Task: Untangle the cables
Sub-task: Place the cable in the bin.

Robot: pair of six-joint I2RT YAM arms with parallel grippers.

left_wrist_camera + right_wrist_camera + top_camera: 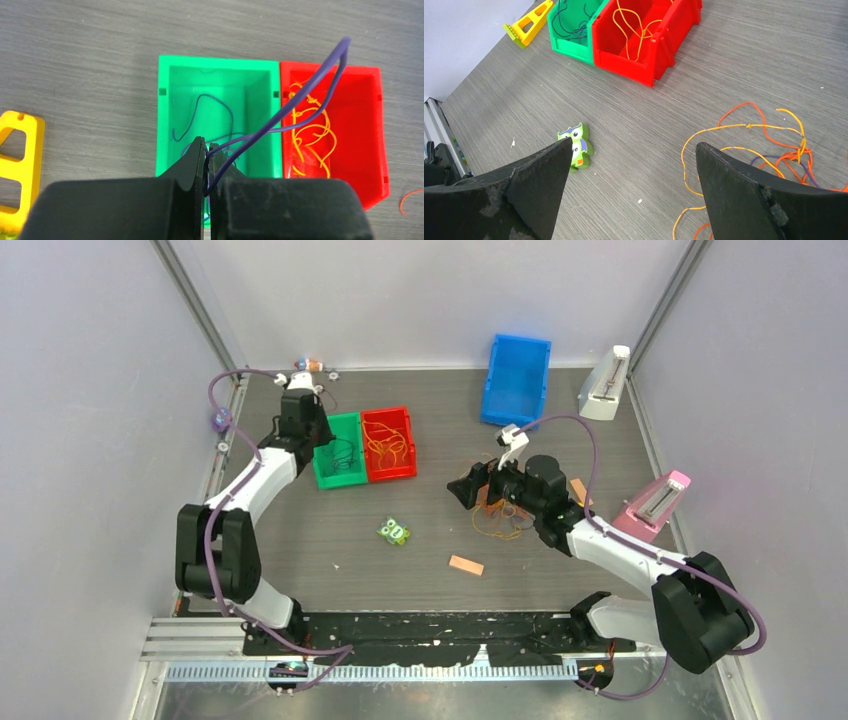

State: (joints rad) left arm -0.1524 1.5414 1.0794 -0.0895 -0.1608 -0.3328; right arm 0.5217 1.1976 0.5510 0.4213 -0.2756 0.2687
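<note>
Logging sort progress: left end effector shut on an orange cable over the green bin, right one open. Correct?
No: the left wrist view shows the cable in the left end effector is purple, not orange. Over the green bin and right end effector open both hold.

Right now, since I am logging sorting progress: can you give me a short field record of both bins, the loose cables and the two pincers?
left pincer: shut on a thin purple cable, above the green plastic bin
green bin contents: dark thin cables
red plastic bin: beside the green one, holds thin orange cables
right pincer: open, empty
grey table: loose tangle of orange, red and purple cables; small owl figure
</note>
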